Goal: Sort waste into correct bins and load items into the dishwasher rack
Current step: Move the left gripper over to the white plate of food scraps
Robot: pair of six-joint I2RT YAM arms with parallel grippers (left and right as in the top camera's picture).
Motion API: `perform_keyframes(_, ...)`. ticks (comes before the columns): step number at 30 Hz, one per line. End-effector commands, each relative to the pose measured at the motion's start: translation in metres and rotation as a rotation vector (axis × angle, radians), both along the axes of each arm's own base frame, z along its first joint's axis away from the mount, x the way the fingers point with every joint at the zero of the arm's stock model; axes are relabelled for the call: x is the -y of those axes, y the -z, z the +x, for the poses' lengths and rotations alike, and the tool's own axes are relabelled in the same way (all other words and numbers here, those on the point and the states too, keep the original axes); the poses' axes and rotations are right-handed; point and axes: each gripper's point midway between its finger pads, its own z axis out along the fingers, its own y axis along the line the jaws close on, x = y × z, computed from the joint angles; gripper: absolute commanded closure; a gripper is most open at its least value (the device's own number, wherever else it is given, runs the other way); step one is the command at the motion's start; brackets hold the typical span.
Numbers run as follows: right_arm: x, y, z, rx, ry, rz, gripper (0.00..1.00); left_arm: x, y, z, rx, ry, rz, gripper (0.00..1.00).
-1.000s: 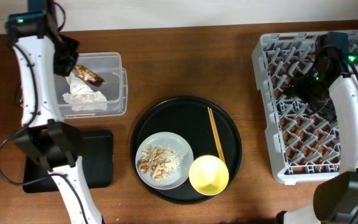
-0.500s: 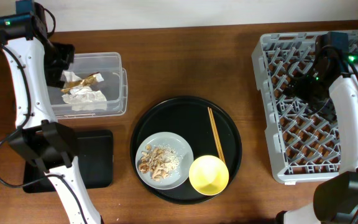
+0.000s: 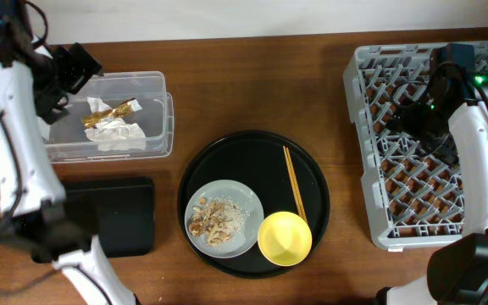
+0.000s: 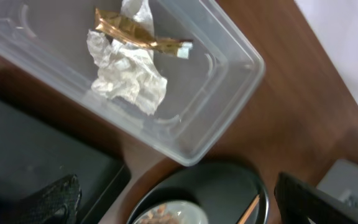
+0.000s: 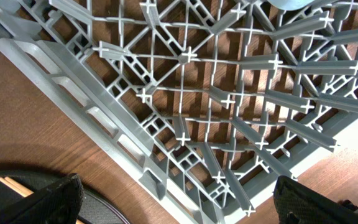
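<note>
The clear tub (image 3: 155,114) holds the crumpled white napkin (image 4: 129,71) with the brown-and-gold wrapper (image 4: 138,34) lying on top of it. My left gripper (image 3: 68,74) hangs open and empty above the tub's far left corner. The pale grey plate (image 3: 242,203) carries the food scraps (image 3: 214,220) on the round black tray (image 3: 252,157), beside the yellow bowl (image 3: 285,238) and the chopsticks (image 3: 293,182). Over the grey dishwasher rack (image 3: 379,203) my right gripper (image 3: 418,119) stands open with nothing in it. In the right wrist view only the rack's lattice (image 5: 185,93) lies under the right gripper (image 5: 179,202).
The shallow black rectangular tray (image 3: 121,216) lies in front of the tub, partly under my left arm's base. Bare brown tabletop (image 3: 252,80) separates the tub, the round tray and the rack. The rack fills the right side up to the table's edge.
My left gripper has opened and let the wrapper drop onto the napkin in the tub, then drawn back up and to the left. The right arm has not moved.
</note>
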Motion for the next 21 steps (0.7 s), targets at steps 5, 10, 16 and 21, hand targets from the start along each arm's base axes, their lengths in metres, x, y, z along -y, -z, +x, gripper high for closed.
perform_keyframes(5, 0.005, 0.000, -0.001, -0.006, 0.018, -0.017, 0.01, 0.017, -0.014, -0.099, -0.072, 0.071, 0.034, 0.01)
perform_keyframes(10, 0.005, 0.000, -0.001, -0.006, 0.018, -0.017, 0.01, 0.019, -0.001, -0.143, -0.130, 0.059, 0.068, 0.01)
perform_keyframes(16, 0.005, 0.000, -0.001, -0.006, 0.018, -0.017, 0.01, 0.020, -0.016, -0.181, -0.035, 0.039, 0.143, 0.01)
perform_keyframes(21, 0.005, 0.000, -0.001, -0.006, 0.018, -0.017, 0.01, 0.028, -0.014, -0.216, 0.020, 0.035, 0.157, 0.01)
